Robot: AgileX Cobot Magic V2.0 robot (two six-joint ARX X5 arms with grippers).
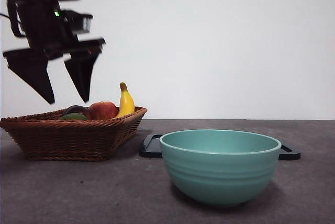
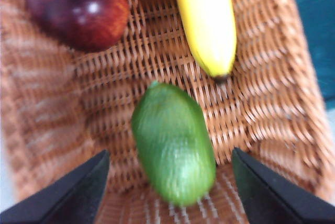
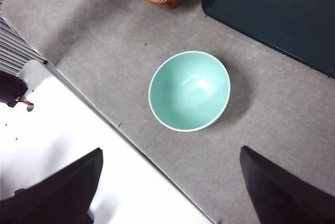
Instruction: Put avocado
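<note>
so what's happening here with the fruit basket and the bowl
The left pincer hangs open above the wicker basket, lined up over the avocado, which lies in it beside a banana and a red apple. Nothing is gripped yet. The right pincer waits open, high above the table, looking down on the empty teal bowl. A dark tray sits behind the bowl.
</note>
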